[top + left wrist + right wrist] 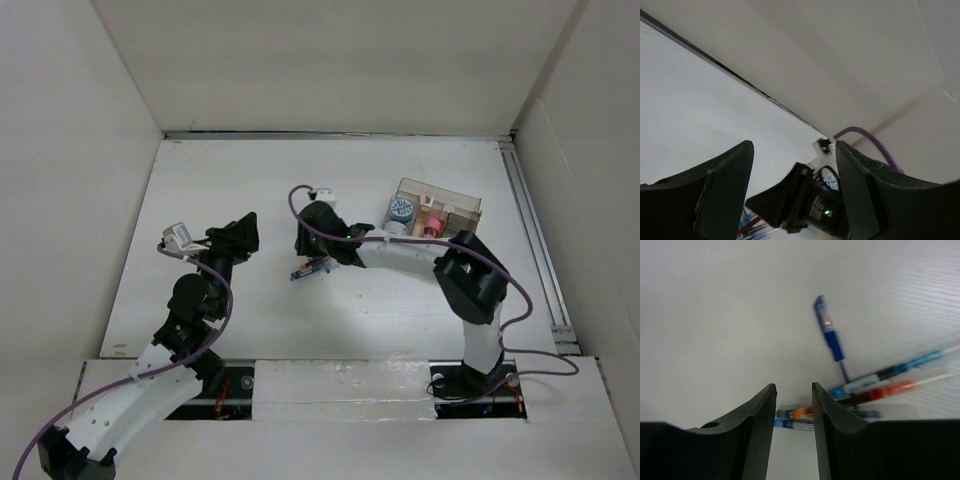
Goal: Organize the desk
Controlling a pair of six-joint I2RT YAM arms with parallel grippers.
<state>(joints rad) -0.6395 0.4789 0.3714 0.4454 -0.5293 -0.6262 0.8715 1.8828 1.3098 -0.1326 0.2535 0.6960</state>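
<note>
The white desk [230, 180] holds a small cluster of pens [312, 268] near its middle. In the right wrist view a blue pen [830, 335] lies with its lower end touching several crossed pens [870, 387] with blue, red and orange parts. My right gripper [794, 390] is open with a narrow gap and empty, just above the end of the pens; it also shows in the top view [322, 250]. My left gripper [245, 235] is wide open and empty, left of the pens, off the desk surface. Its fingers [735, 175] frame the right gripper [810, 205].
A clear plastic compartment box [440, 208] stands at the back right with a blue-patterned tape roll [402, 212] and pink items in it. A metal rail [535, 240] runs along the right edge. White wall panels surround the desk. A purple cable [295, 200] loops above the right wrist.
</note>
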